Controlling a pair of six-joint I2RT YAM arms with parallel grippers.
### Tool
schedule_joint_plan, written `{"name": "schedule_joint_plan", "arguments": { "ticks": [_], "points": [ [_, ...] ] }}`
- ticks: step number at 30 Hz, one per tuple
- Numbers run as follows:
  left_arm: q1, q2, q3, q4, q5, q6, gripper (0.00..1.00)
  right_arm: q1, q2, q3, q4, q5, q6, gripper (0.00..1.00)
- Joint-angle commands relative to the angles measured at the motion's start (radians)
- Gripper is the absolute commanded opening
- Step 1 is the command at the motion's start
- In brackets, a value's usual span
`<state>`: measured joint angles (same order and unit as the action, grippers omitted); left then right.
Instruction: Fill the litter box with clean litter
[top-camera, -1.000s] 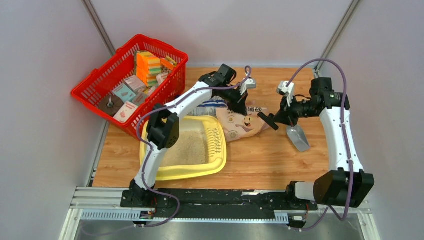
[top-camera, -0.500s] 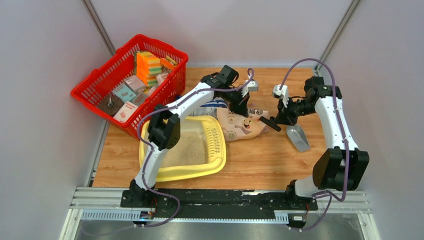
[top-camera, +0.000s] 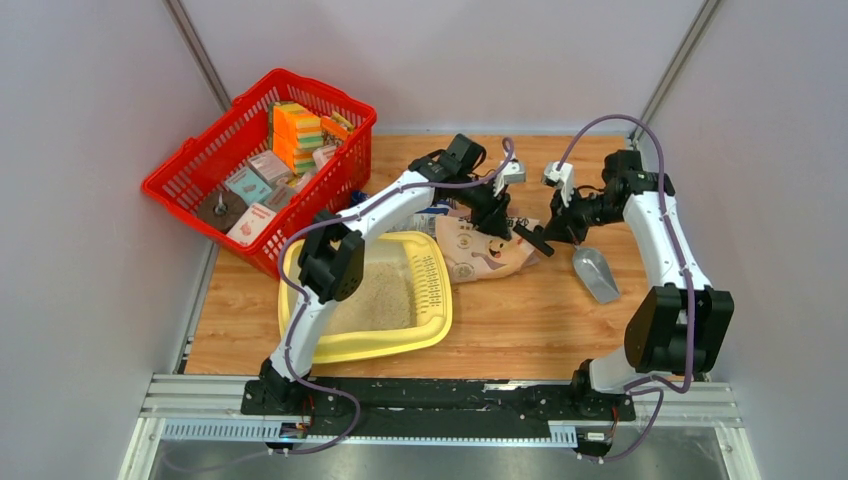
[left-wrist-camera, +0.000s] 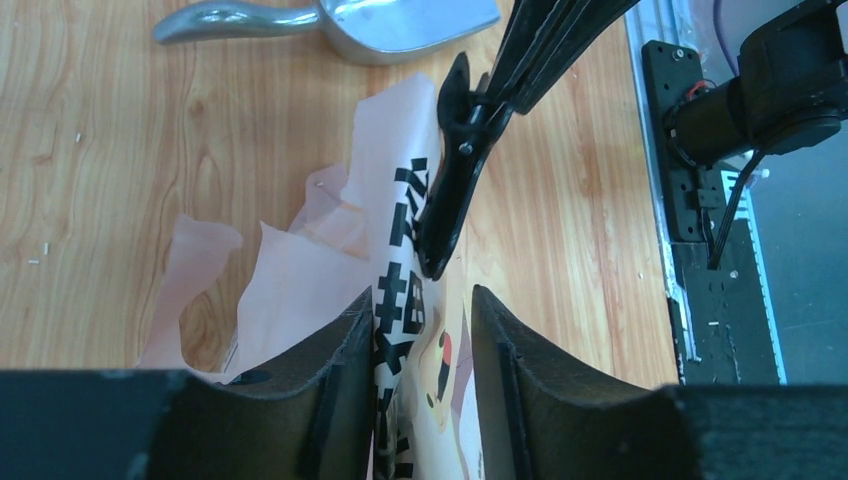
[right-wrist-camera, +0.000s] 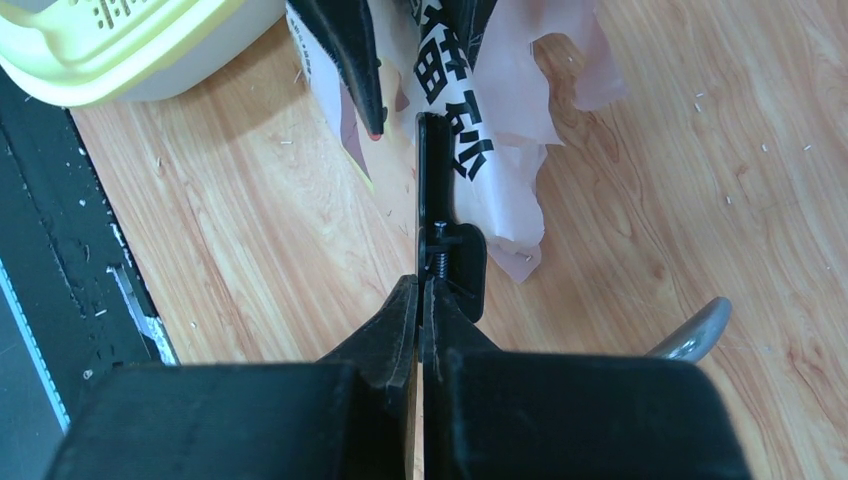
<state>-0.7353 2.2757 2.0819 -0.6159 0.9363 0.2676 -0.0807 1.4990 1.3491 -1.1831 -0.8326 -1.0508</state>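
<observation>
The pale-yellow litter box (top-camera: 432, 330) lies at the near left, with beige clean litter (top-camera: 378, 292) inside; its corner (right-wrist-camera: 130, 45) shows in the right wrist view. A tan paper bag (top-camera: 478, 255) with dark lettering lies to its right. My left gripper (top-camera: 497, 225) hangs over the bag. It is open (left-wrist-camera: 422, 310), and a fold of the bag (left-wrist-camera: 300, 280) runs up between the fingers, against one of them. My right gripper (right-wrist-camera: 420, 300) is shut on a black clip (right-wrist-camera: 447, 250) whose tip meets the bag's edge; the clip (left-wrist-camera: 452, 190) also shows from the left wrist.
A metal scoop (top-camera: 597, 275) lies on the wood to the right of the bag. A red mesh basket (top-camera: 200, 170) holding boxes stands at the back left. A blue-and-white bag (top-camera: 428, 212) lies behind the litter box. Grains of litter dot the table.
My left gripper has opened from shut on the bag. My right arm has lowered the clip at the bag's edge.
</observation>
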Motion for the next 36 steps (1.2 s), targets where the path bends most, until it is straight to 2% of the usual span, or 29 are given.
{"name": "schedule_joint_plan", "arguments": {
  "ticks": [1, 4, 6, 12, 13, 18, 20, 21, 23, 24, 25, 26, 27, 31, 33, 36],
  "points": [
    [-0.019, -0.045, -0.003, 0.067, 0.088, -0.037, 0.46, 0.004, -0.017, -0.019, 0.108, -0.022, 0.060, 0.00],
    [-0.024, -0.039, -0.008, 0.097, 0.099, -0.065, 0.47, 0.004, -0.020, -0.031, 0.123, -0.025, 0.084, 0.00],
    [-0.029, -0.039, -0.019, 0.137, 0.105, -0.093, 0.43, 0.006, -0.022, -0.041, 0.132, -0.030, 0.097, 0.00],
    [-0.039, -0.036, -0.042, 0.223, 0.108, -0.160, 0.23, 0.007, -0.025, -0.056, 0.152, -0.043, 0.113, 0.00],
    [-0.038, -0.035, -0.045, 0.226, 0.107, -0.162, 0.15, 0.009, -0.026, -0.054, 0.152, -0.043, 0.118, 0.00],
    [-0.038, -0.039, -0.057, 0.208, 0.116, -0.153, 0.04, 0.009, -0.023, -0.051, 0.155, -0.040, 0.127, 0.00],
    [-0.036, -0.041, -0.066, 0.209, 0.125, -0.160, 0.00, 0.001, -0.019, -0.033, 0.149, -0.034, 0.164, 0.11],
    [-0.035, -0.042, -0.072, 0.214, 0.128, -0.165, 0.00, -0.010, -0.014, -0.021, 0.134, -0.036, 0.185, 0.22],
    [-0.032, -0.050, -0.088, 0.232, 0.139, -0.183, 0.00, -0.077, -0.003, 0.022, 0.105, -0.100, 0.212, 0.35],
    [-0.030, -0.051, -0.091, 0.234, 0.141, -0.183, 0.00, -0.105, 0.015, 0.037, 0.071, -0.124, 0.219, 0.49],
    [-0.030, -0.053, -0.092, 0.234, 0.144, -0.183, 0.00, -0.155, 0.026, 0.045, 0.053, -0.149, 0.219, 0.53],
    [-0.029, -0.054, -0.092, 0.234, 0.145, -0.183, 0.00, -0.172, 0.039, 0.065, 0.028, -0.190, 0.206, 0.56],
    [-0.027, -0.054, -0.091, 0.234, 0.147, -0.183, 0.00, -0.185, 0.075, 0.076, -0.057, -0.203, 0.125, 0.59],
    [-0.024, -0.048, -0.086, 0.257, 0.148, -0.211, 0.00, -0.191, 0.170, 0.122, -0.323, -0.252, -0.122, 0.59],
    [-0.022, -0.044, -0.088, 0.283, 0.147, -0.235, 0.00, -0.189, 0.208, 0.121, -0.387, -0.273, -0.182, 0.59],
    [-0.022, -0.042, -0.086, 0.306, 0.147, -0.260, 0.00, -0.185, 0.211, 0.101, -0.357, -0.273, -0.183, 0.63]
  ]
}}
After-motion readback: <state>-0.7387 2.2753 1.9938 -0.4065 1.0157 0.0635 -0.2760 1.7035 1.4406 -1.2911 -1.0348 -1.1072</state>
